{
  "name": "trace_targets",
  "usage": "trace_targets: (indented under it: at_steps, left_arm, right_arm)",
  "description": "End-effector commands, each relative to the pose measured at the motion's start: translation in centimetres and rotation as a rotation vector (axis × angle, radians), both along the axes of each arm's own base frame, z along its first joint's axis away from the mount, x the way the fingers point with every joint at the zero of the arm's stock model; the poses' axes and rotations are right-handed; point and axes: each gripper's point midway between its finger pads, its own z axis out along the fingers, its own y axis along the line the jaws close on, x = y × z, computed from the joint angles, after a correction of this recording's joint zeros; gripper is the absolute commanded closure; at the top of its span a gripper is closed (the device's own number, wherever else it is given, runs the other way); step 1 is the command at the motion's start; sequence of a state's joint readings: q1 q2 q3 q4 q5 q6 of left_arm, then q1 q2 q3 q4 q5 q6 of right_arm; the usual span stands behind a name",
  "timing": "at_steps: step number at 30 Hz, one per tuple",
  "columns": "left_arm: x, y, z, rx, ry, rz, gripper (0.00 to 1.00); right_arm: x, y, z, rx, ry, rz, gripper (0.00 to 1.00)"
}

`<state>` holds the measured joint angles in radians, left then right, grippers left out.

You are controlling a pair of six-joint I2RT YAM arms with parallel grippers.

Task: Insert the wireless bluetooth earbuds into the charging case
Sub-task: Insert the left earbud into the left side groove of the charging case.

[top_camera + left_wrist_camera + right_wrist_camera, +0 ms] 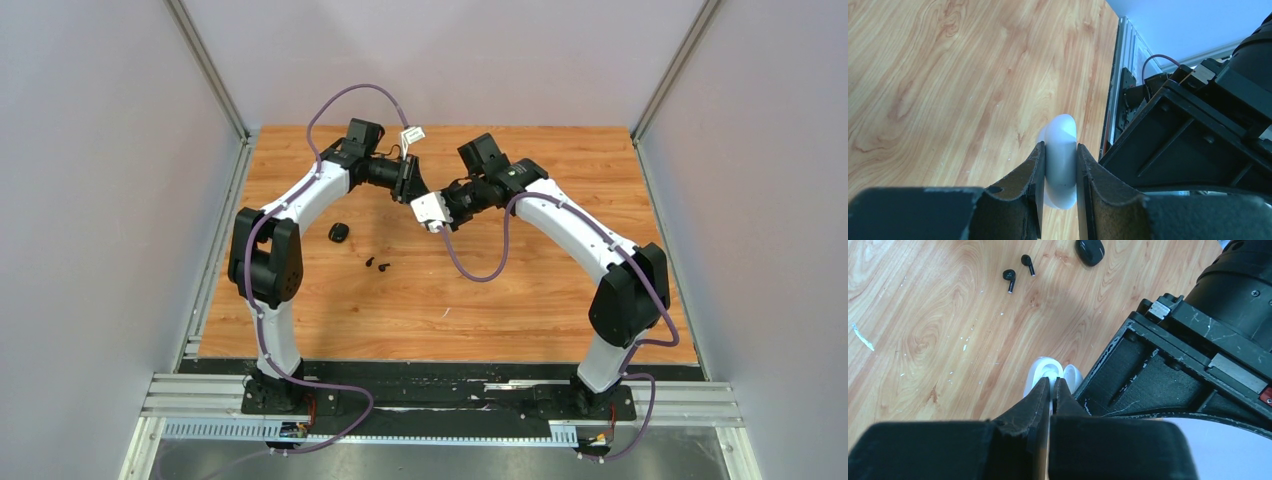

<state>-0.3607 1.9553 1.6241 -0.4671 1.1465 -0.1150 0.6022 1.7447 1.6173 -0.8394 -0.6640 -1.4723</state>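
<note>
- We see 2 black earbuds (pixel 1009 280) (pixel 1027 264) lying loose on the table (pixel 560 290). They are close together but not touching, stems roughly parallel.
- Near them, a little farther toward the left arm's side, the black charging case (pixel 1090 250) rests on the wood, apart from both buds.
- The white charging case (pixel 1060 167) is held up over the middle of the table, where the 2 arms meet. It is well apart from the black pieces.
- The left gripper (pixel 1060 148) is clamped on this white charging case. Its jaws stand only slightly apart, and each pad presses on 1 flat side, with the rounded end sticking out past the tips.
- The right gripper (pixel 1053 381) has its jaws pressed together, and its tips sit right at the white case's upper rim. We cannot tell whether anything small is pinched between them.
- From the right wrist view the white case looks partly opened, with 1 pale piece beside the main body. The fingers hide the inside.
</note>
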Motion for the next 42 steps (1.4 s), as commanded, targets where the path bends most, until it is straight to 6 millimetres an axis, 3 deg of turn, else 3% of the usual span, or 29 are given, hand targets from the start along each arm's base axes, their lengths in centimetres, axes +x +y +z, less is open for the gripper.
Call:
trace_targets:
  at_steps: [1,18,29,36,42]
  left_arm:
    - [-0.7,-0.1,3.9,-0.052,-0.103,-0.031,1.0]
    - [-1.4,-0.5,4.3,-0.059,-0.116,-0.057,1.0]
    - [-1.4,-0.6,4.2,-0.058,-0.116,-0.058,1.0]
    - [-1.6,-0.6,4.2,-0.058,-0.117,-0.061,1.0]
    - [-1.6,-0.6,4.2,-0.058,-0.117,-0.06,1.0]
  right_arm:
    - [-1.2,0.1,1.7,0.026,-0.035,0.043,0.99]
    - [-1.8,0.8,1.3,0.024,-0.035,0.089,0.96]
    - [-1.5,-0.7,0.3,-0.075,-0.04,0.057,0.97]
    - [-1.6,0.0,-0.4,-0.062,0.002,0.065,0.89]
    - [-0.7,0.2,-0.8,-0.077,-0.019,0.024,0.89]
